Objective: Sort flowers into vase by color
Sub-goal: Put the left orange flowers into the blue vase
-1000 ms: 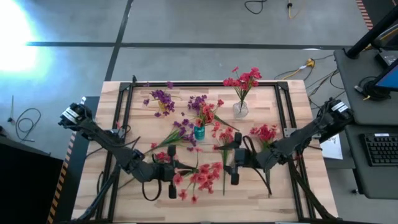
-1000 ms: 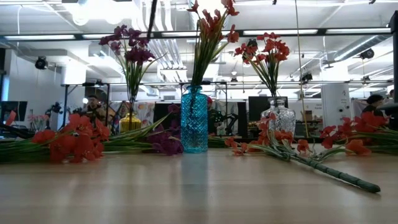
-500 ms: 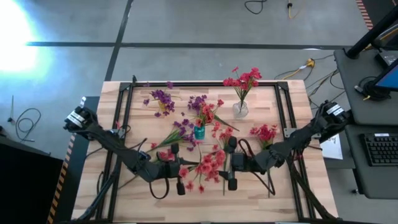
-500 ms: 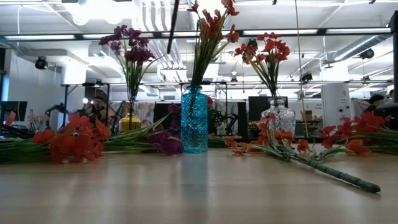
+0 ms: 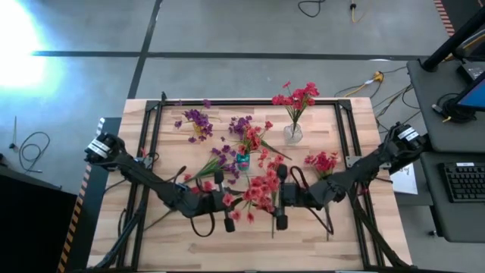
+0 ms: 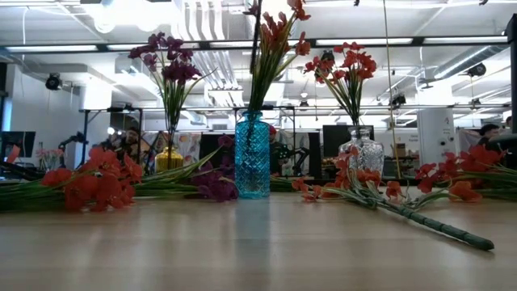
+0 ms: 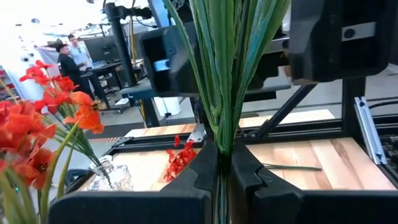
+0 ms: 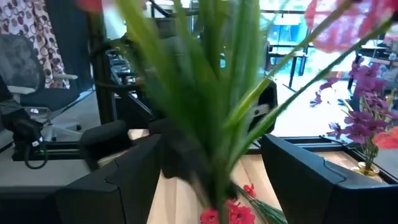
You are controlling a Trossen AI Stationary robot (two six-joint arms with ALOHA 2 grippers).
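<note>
My left gripper (image 5: 235, 203) is shut on a red flower sprig (image 5: 258, 193), held above the table's middle near the front. My right gripper (image 5: 271, 199) faces it, open, its fingers standing on either side of the sprig's green leaves (image 8: 205, 118); I see no touch. Behind them a blue vase (image 6: 252, 155) holds red flowers, a clear glass vase (image 6: 365, 153) holds red ones, and a yellow vase (image 6: 168, 158) holds purple ones. Loose red flowers (image 5: 322, 161) and purple flowers (image 5: 220, 163) lie on the table. My left gripper pinches the sprig's green stem (image 7: 221, 146) between its two fingers, just below where the long leaves spread. The fingers point level, from the table's left, and lie across the stem. The sprig is lifted clear of the table, its blossoms (image 5: 261, 189) toward my right gripper.
A long green stem (image 6: 436, 226) with red blossoms lies slanting on the table's right part. More red flowers (image 6: 97, 182) lie at the left. A dark frame (image 5: 151, 152) runs around the table. Bare wood lies along the near edge (image 5: 250, 254).
My left gripper, still shut on the stem, has carried the red sprig toward the table's right edge and a little toward the blue vase, closing up to my right gripper. The sprig stays clear of the table.
</note>
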